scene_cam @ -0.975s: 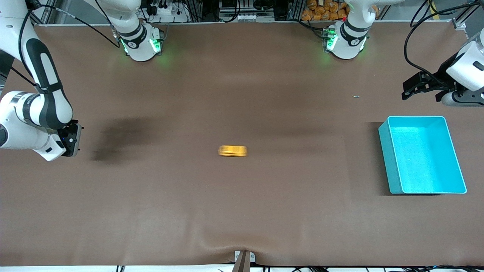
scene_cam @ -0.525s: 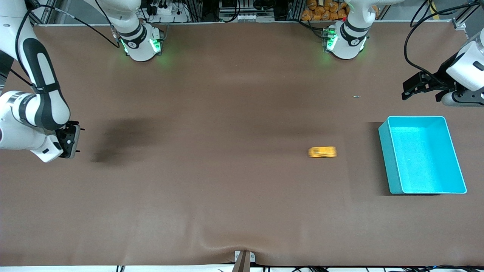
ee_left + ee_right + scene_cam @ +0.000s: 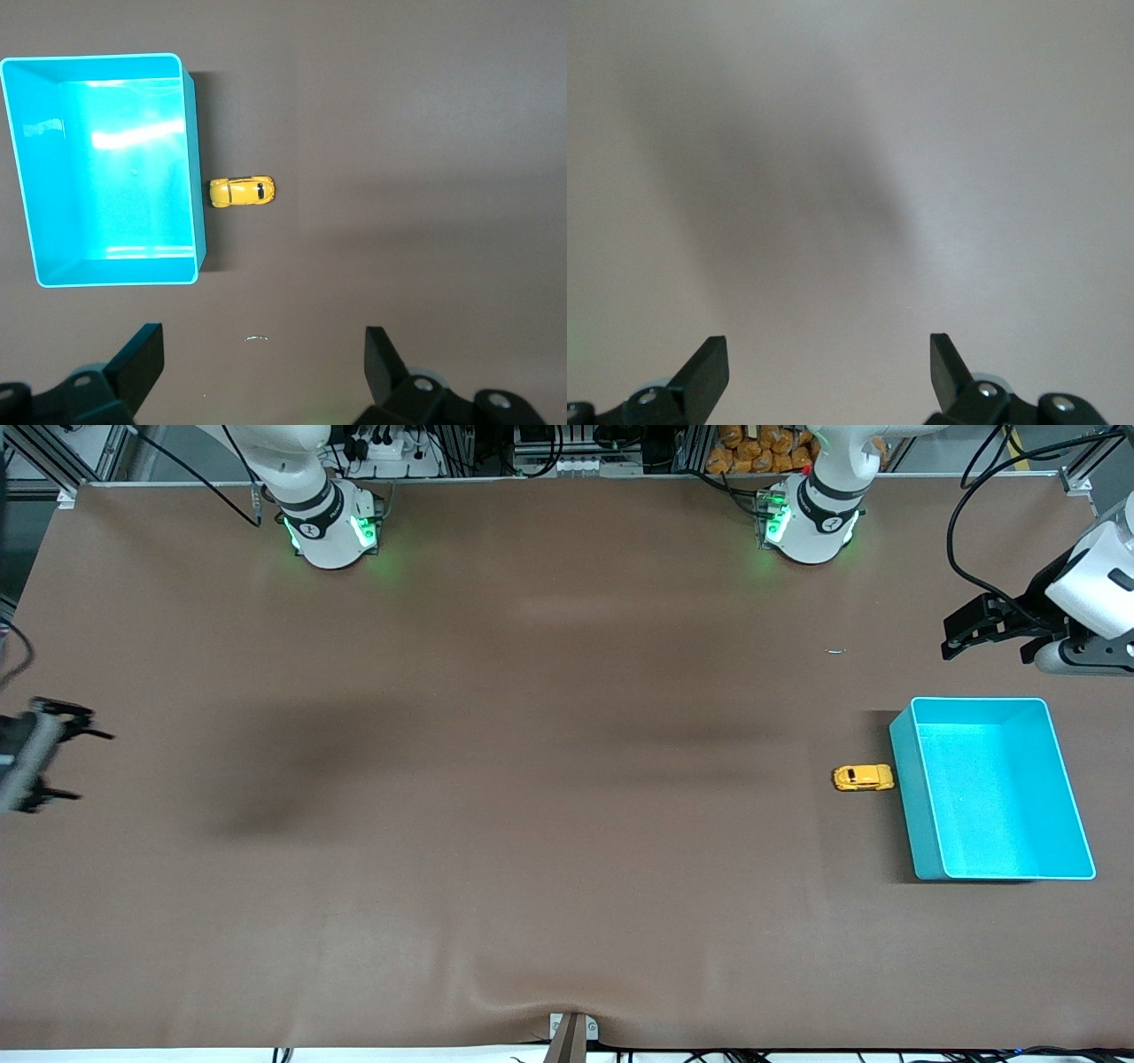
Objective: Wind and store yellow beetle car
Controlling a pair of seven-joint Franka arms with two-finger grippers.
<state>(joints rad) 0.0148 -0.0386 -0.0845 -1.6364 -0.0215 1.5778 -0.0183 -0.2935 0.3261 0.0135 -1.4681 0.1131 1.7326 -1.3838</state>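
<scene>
At the left edge of the front view, about mid-height, the right gripper (image 3: 53,755) hangs over the bare brown worktop (image 3: 496,850) at the right arm's end, its fingers spread apart and empty; its own wrist view shows only worktop and shadow beneath it.

Moving across to the right of the frame, the car (image 3: 863,778) sits on its wheels on the worktop, right against the outer wall of the bin (image 3: 905,797), seemingly touching it, and not inside it. The left wrist view shows the car (image 3: 241,191) sharp and end-on to the bin (image 3: 193,159).

At the upper right, the left gripper (image 3: 966,629) hovers above the worktop just past the bin's corner, fingers wide apart, holding nothing. This arm waits.

The winding and run look done; storing is the step in hand. Next, the left gripper likely needs to come down over the car, close across its narrow body without catching the bin wall, then lift it over the rim and release it inside.
</scene>
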